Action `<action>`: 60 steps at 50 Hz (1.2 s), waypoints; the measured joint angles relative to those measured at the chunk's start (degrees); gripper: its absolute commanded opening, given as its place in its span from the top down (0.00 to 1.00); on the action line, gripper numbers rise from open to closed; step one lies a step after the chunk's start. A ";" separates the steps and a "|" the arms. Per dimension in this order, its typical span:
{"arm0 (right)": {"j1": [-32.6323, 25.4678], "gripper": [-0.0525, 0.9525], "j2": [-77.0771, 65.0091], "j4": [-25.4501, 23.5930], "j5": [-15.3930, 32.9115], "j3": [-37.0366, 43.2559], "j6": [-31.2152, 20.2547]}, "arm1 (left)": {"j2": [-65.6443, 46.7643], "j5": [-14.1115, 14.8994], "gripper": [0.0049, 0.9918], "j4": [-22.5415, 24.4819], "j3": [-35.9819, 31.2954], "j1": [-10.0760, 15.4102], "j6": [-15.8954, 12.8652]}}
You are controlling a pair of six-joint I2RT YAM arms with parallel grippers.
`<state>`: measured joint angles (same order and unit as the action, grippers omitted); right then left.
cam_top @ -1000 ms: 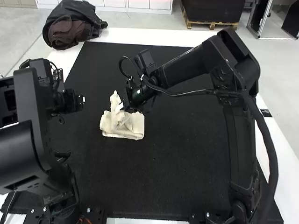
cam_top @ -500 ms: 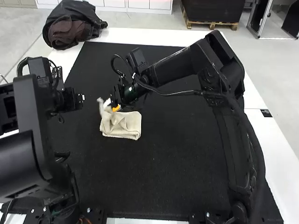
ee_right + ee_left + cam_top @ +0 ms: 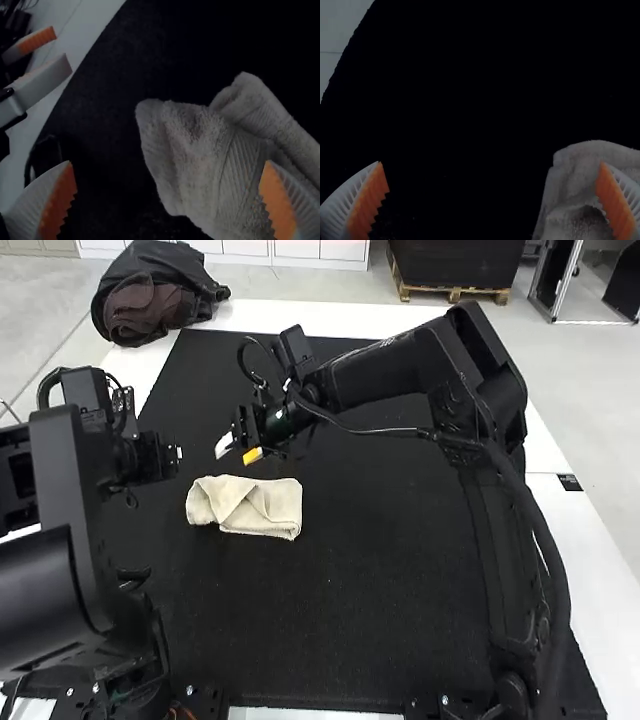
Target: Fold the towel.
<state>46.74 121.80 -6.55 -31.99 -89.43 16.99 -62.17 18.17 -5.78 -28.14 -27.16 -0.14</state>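
Note:
In the high view the cream towel (image 3: 262, 508) lies on the black mat, partly folded, with a diagonal flap and a loose rounded end towards the left arm. My right gripper (image 3: 238, 449) stands open just beyond the towel, holding nothing. My left gripper (image 3: 178, 454) is at the left side of the mat, apart from the towel. In the left wrist view my left gripper (image 3: 492, 200) has its fingers wide apart, the towel (image 3: 575, 185) showing behind one. In the right wrist view the towel (image 3: 200, 155) lies rumpled below my right gripper (image 3: 167, 200), whose fingers are spread.
A black bag (image 3: 150, 300) rests at the far left corner of the white table (image 3: 300, 316). The black mat (image 3: 350, 610) covers most of the tabletop. In the right wrist view, the left arm's white and orange fingers appear near the mat's edge.
My right gripper has opened and let go of the raised towel end, moving towards the left arm. That end has dropped flat onto the mat, nearer the left arm. The left arm has barely moved.

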 measured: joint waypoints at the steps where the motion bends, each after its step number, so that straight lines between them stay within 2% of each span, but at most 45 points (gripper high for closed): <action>1: -0.17 0.12 -0.07 -0.28 0.04 0.02 -0.17 | 0.00 0.00 0.02 0.00 0.00 0.00 0.00; 8: -2.27 0.12 -1.05 -5.42 0.44 0.17 -2.97 | -0.02 0.00 0.02 0.02 0.00 0.00 0.00; 13: -2.89 0.12 -1.38 -10.69 0.96 0.28 -6.80 | 0.00 0.00 0.02 0.02 0.00 0.00 0.00; 18: -2.82 0.12 -1.38 -13.53 2.78 0.85 -11.76 | -0.02 0.00 0.02 0.02 0.00 0.00 0.00; 27: -2.49 0.12 -1.38 -13.90 9.53 1.62 -22.97 | 0.00 0.00 0.02 0.07 0.00 0.00 0.00; 39: -2.29 0.12 -1.51 -13.38 15.54 2.80 -33.22 | 0.00 0.00 0.02 0.07 0.00 0.00 0.00; 49: -0.33 0.12 -1.57 -13.44 17.75 3.02 -37.92 | 0.00 0.00 0.02 0.11 0.00 0.00 0.02; 60: 2.16 0.12 -4.68 -13.53 18.16 3.04 -39.43 | 0.00 0.02 0.02 0.11 0.00 0.00 0.09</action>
<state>48.90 117.12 -20.08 -13.82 -86.39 -22.44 -62.17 18.20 -5.67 -28.14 -27.16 -0.05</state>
